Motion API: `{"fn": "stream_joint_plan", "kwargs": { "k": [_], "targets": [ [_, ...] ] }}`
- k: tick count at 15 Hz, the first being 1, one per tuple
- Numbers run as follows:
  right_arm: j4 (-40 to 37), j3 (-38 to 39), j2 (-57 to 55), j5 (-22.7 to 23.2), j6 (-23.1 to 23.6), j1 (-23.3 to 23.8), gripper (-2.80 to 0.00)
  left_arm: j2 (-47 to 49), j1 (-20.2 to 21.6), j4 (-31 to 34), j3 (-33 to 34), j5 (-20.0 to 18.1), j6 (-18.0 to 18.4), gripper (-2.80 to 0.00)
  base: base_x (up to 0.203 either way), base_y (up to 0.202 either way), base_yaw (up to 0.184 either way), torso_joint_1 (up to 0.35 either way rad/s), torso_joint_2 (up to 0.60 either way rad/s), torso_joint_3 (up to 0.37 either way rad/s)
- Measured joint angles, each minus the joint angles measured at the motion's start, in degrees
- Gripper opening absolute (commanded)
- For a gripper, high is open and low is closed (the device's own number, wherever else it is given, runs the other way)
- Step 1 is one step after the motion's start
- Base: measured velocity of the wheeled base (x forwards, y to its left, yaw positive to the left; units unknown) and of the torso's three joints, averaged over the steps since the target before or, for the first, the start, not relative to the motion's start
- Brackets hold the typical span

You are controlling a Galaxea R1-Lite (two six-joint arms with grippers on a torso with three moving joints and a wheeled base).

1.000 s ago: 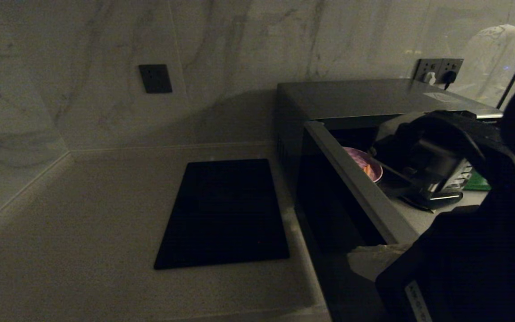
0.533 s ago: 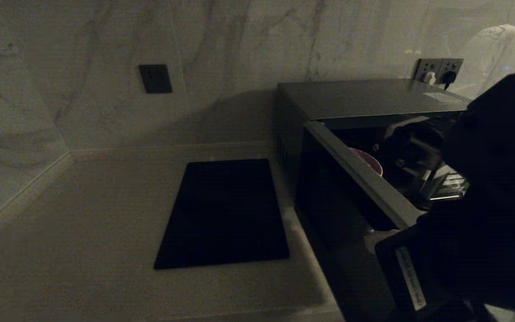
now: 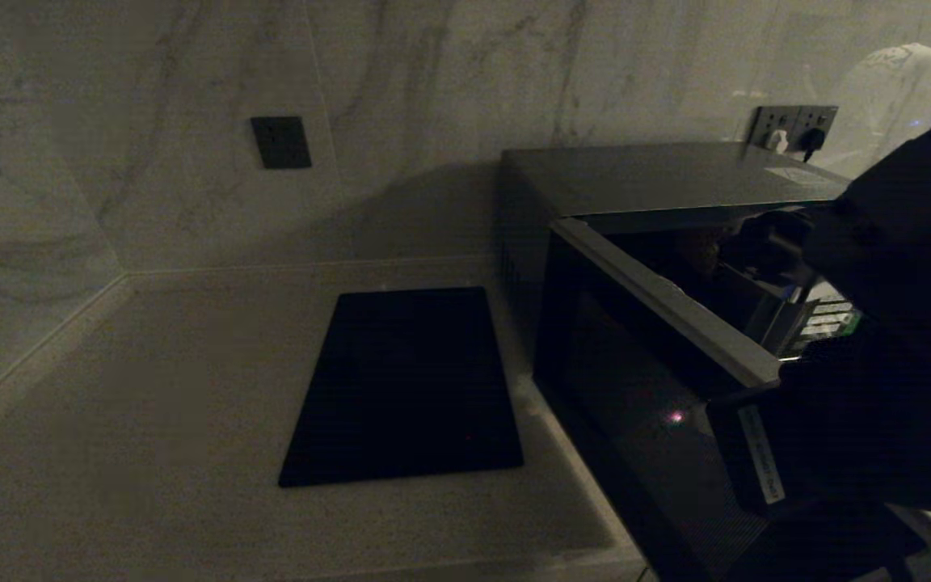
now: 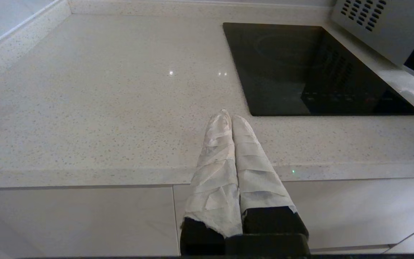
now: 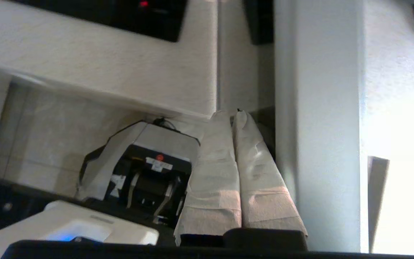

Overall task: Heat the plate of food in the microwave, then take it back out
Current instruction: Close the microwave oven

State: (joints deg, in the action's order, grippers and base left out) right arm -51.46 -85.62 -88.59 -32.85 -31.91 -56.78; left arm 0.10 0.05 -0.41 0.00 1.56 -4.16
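The microwave door stands partly open with the right gripper, jaws closed and empty, beside its edge, the plate of food probably inside though hidden, so heating and retrieval remain.

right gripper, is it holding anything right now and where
Nothing is held: the right gripper is shut on itself, its wrapped fingers pressed together beside the microwave door's edge.

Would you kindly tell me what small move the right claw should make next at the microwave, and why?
Probably push the door the rest of the way shut. It stands ajar on the microwave, and the shut right claw appears to lie right beside its edge. The plate cannot be seen now.
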Motion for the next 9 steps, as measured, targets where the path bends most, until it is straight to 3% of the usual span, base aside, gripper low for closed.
{"fn": "stream_joint_plan", "kwargs": {
  "k": [9],
  "targets": [
    [0.4,1.4,1.5,0.0,0.0,10.8,-2.8,0.0,0.0,0.0,0.0,0.0,0.0,-2.8,0.0,0.0,0.0,0.0,0.0,0.0]
  ]
}}
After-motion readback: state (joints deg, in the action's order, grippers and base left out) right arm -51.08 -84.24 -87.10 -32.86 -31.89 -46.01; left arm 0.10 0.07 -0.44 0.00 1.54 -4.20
